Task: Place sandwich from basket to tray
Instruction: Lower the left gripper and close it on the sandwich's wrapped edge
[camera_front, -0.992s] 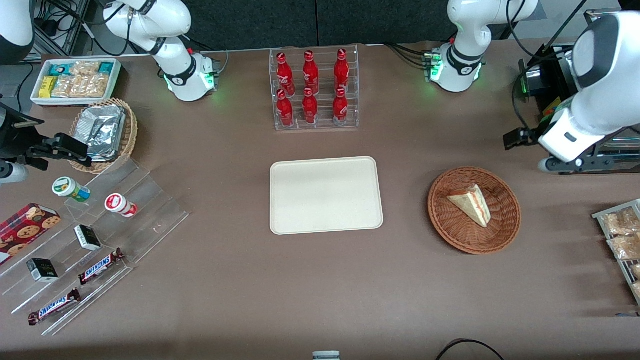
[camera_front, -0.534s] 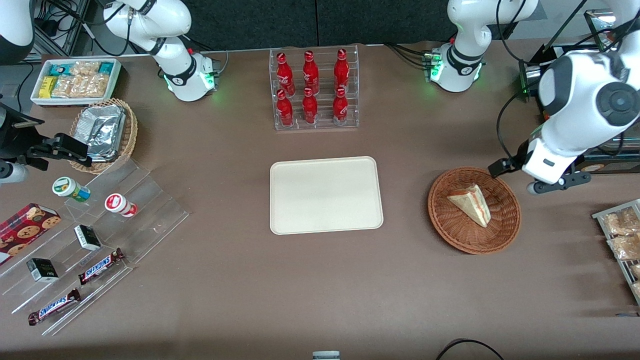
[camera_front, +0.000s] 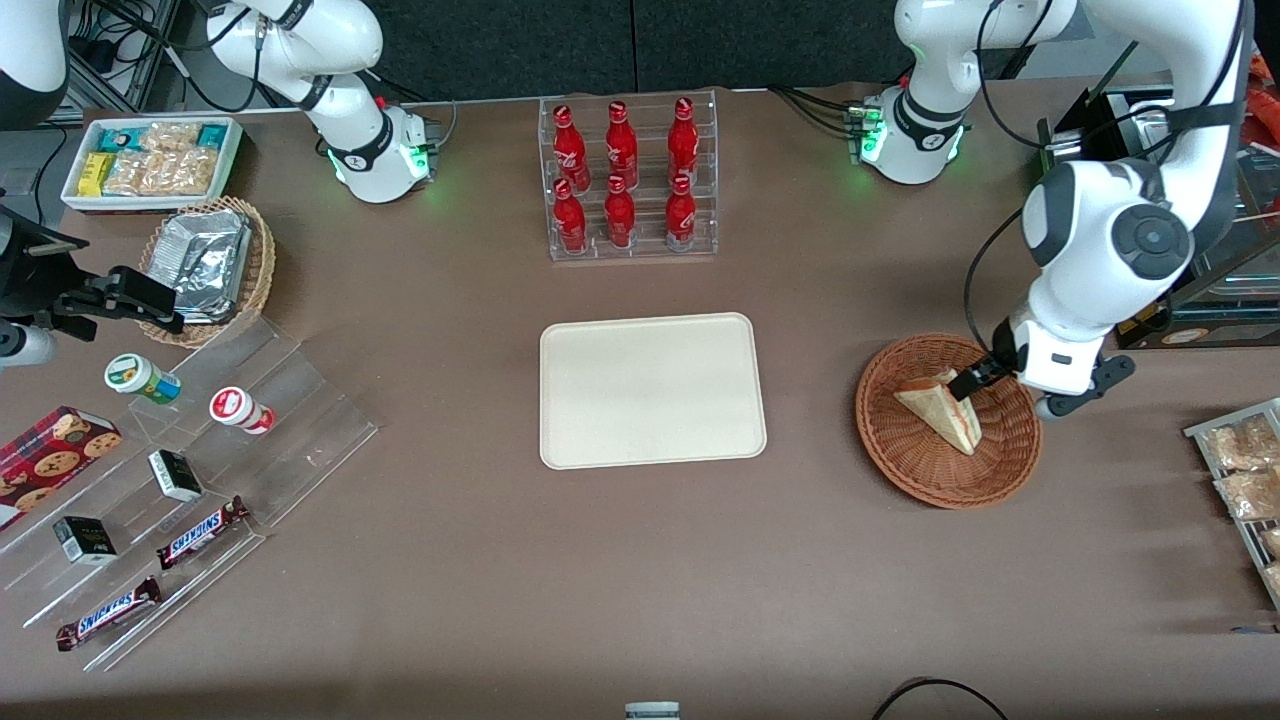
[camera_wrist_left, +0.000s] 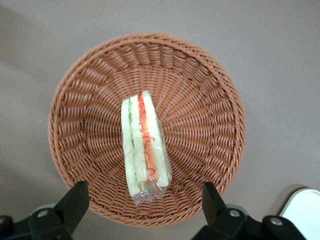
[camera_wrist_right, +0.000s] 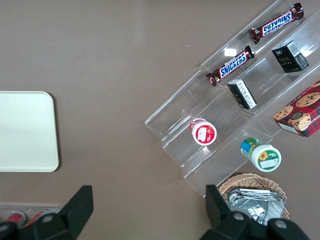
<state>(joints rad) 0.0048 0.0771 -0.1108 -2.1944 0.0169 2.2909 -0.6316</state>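
The claw (camera_wrist_left: 142, 210) hovers over the basket (camera_front: 905, 465), fingers spread wide and holding nothing, straddling the line of the sandwich (camera_front: 940, 408). The sandwich, wrapped in clear film, lies in the basket's middle with its cut edge up, the red and green layers showing in the wrist view.

To grip well, the claw should probably come straight down so the fingers (camera_wrist_left: 75, 200) pass either side of the wedge and close on its flat bread faces, gently, since soft bread will squash. They seem roughly lined up already.

The basket's sloped wicker wall leaves little room at the thick end, so a straight lift over the rim looks safest. The tray (camera_front: 600, 350) lies bare toward the parked arm's end, with open desk (camera_front: 810, 560) between it and the basket. The bottle rack (camera_front: 630, 180) stands farther from the camera, well apart.
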